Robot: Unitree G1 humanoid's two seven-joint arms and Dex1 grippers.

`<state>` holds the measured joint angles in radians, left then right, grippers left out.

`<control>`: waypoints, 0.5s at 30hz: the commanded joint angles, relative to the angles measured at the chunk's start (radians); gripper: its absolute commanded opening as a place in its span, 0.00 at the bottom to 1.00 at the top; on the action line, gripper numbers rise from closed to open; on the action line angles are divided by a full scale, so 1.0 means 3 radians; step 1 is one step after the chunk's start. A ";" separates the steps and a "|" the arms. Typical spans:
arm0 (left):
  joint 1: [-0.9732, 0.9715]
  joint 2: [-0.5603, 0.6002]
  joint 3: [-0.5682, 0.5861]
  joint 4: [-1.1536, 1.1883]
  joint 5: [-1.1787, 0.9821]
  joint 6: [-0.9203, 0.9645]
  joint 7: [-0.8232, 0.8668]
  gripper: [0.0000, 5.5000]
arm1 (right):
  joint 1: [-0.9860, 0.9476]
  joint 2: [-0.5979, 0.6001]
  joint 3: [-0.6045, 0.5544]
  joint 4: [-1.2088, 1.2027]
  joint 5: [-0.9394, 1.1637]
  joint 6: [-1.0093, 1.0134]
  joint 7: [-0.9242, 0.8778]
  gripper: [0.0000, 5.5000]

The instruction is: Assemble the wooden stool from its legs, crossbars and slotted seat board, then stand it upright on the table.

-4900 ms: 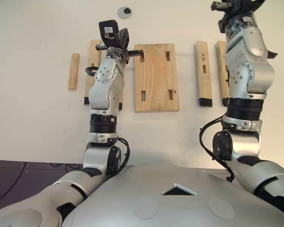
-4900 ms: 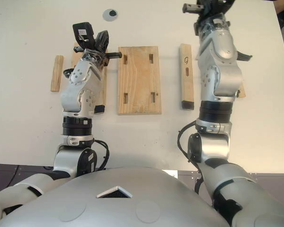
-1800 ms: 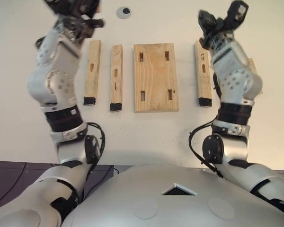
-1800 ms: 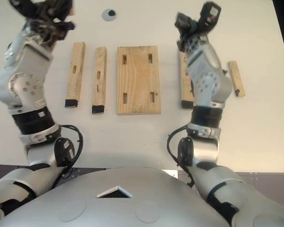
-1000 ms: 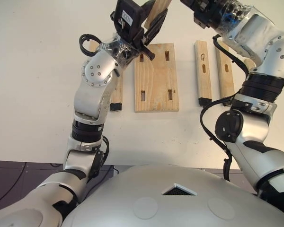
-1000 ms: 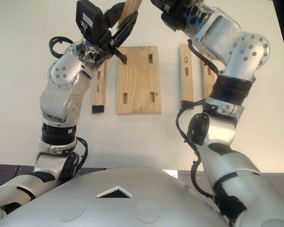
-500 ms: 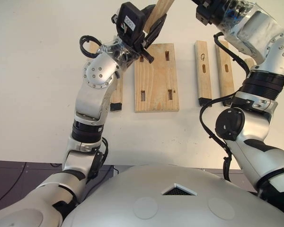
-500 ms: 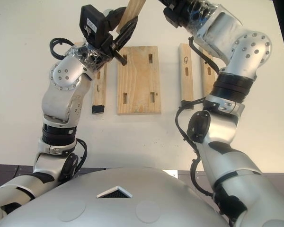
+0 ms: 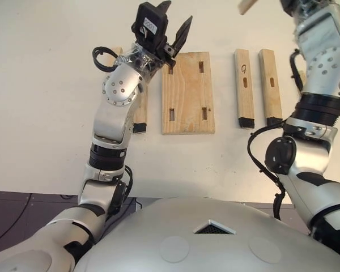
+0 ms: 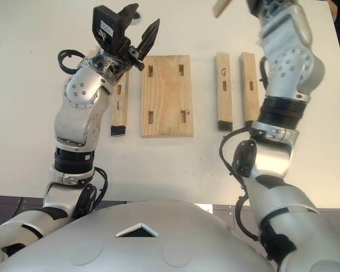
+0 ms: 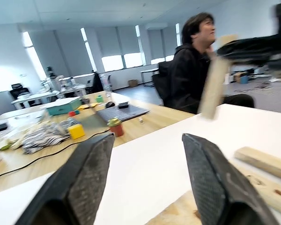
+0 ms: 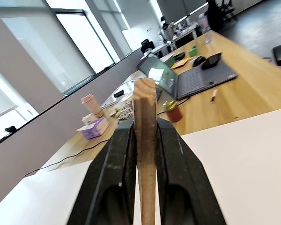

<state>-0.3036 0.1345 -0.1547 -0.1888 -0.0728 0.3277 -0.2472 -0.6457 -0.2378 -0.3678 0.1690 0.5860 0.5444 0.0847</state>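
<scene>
Letting go, the left gripper (image 9: 174, 21) hangs spread and empty by the seat board (image 9: 187, 93). The right gripper (image 12: 144, 130) alone clenches the crossbar (image 9: 248, 5) now; handover looks done.

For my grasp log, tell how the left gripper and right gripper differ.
The left gripper is open and empty; the right gripper is shut on a light wooden bar. The left gripper hangs near the far left corner of the slotted rectangular wooden seat board; the right gripper is raised farther right. Both are black, two-fingered.
</scene>
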 commanded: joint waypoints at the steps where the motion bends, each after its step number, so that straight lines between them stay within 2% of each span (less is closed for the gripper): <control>1: 0.0077 -0.0039 0.0285 0.0155 0.0053 0.0134 0.0309 0.51 | 0.0521 -0.0114 -0.0170 -0.0433 -0.0023 -0.0012 -0.0018 0.07; 5: 0.0187 -0.0026 0.0521 0.0157 0.0000 0.0130 0.0414 0.51 | 0.1136 0.0007 -0.0233 -0.1096 0.0091 0.0209 -0.0151 0.07; 6: 0.0219 -0.0026 0.0570 0.0138 -0.0021 0.0115 0.0420 0.48 | 0.1216 -0.0001 -0.0229 -0.1184 0.0076 0.0209 -0.0157 0.07; 12: 0.0205 -0.0116 0.0785 0.0174 -0.0181 0.0083 0.0482 0.33 | 0.1260 -0.0221 -0.0218 -0.1054 -0.0078 0.0115 0.0008 0.07; 15: 0.0160 -0.0087 0.0781 0.0288 -0.0152 0.0068 0.0486 0.32 | 0.1377 -0.0238 -0.0252 -0.0834 -0.0112 0.0064 0.0096 0.07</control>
<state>-0.2408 0.1023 0.0811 -0.1276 -0.1283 0.3506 -0.1066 -0.2633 -0.2941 -0.4346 -0.1247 0.5582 0.5701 0.0991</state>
